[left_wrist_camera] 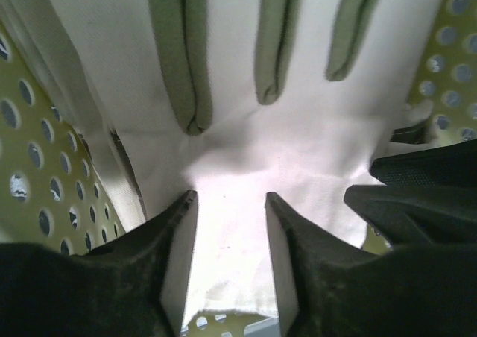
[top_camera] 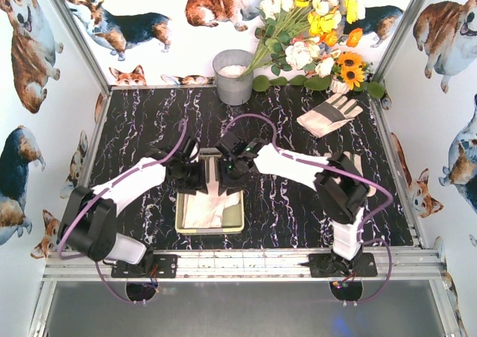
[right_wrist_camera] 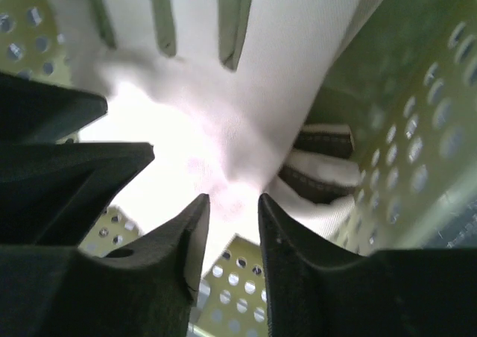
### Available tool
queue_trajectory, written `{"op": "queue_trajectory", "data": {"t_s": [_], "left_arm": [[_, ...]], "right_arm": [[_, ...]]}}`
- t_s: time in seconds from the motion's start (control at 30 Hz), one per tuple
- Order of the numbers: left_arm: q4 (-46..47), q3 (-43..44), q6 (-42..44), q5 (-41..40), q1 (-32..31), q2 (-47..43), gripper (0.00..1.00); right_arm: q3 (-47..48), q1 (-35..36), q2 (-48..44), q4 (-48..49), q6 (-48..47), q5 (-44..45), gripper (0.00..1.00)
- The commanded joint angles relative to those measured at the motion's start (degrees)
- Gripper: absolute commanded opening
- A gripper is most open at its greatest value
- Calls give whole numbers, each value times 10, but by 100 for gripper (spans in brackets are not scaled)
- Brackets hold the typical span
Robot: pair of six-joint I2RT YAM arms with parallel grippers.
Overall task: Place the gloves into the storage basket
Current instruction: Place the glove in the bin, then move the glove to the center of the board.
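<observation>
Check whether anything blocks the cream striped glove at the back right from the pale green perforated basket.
Nothing on the tabletop lies between the back-right glove and the basket; the left gripper and right gripper crowd the basket itself.

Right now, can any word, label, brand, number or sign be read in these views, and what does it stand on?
No readable text in any view.
The glove in the storage basket, the loose glove, the grey bucket and the dog-print walls show no lettering.
</observation>
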Motion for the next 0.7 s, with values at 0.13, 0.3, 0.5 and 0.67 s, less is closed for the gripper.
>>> {"op": "queue_trajectory", "data": {"t_s": [0.13,0.3,0.5,0.67], "left_arm": [[-46,110,-3,-27,-1,-92,65],[-93,166,22,-104,3,-131,85],[-112,190,41,-168,39,-177,98],[-133,179,48,-163,87,-191,99]], "right_arm": [[-1,-34,-203,-36,-21,40,46],[-68,-106,-305,-79,-68,101,54],[-117,-280,-361,-119,-138,142,56],[-114,-377,-306,-114,-159,204,57]]}}
